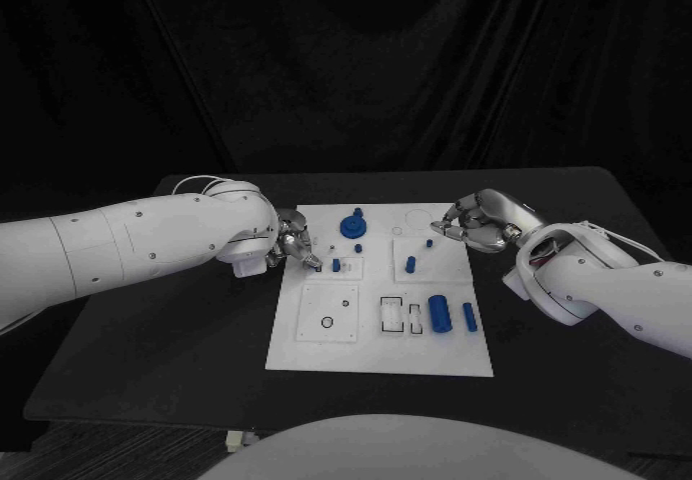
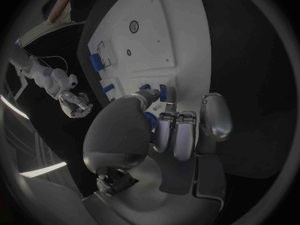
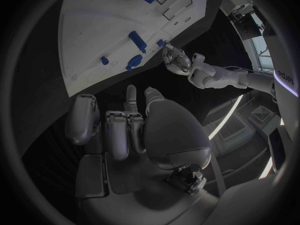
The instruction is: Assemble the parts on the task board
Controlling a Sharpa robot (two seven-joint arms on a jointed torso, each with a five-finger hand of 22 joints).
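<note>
Overhead, the task board [image 1: 378,345] lies mid-table [image 1: 144,340], blue parts [image 1: 438,312] scattered on it. The left hand [image 1: 293,245] sits at its left edge, fingers [image 1: 312,261] pinching a small blue part [image 1: 319,267]. The right hand [image 1: 480,224] hovers off the board's far right corner. Its wrist view shows fingers [image 3: 119,130] curled, clenched on nothing.
</note>
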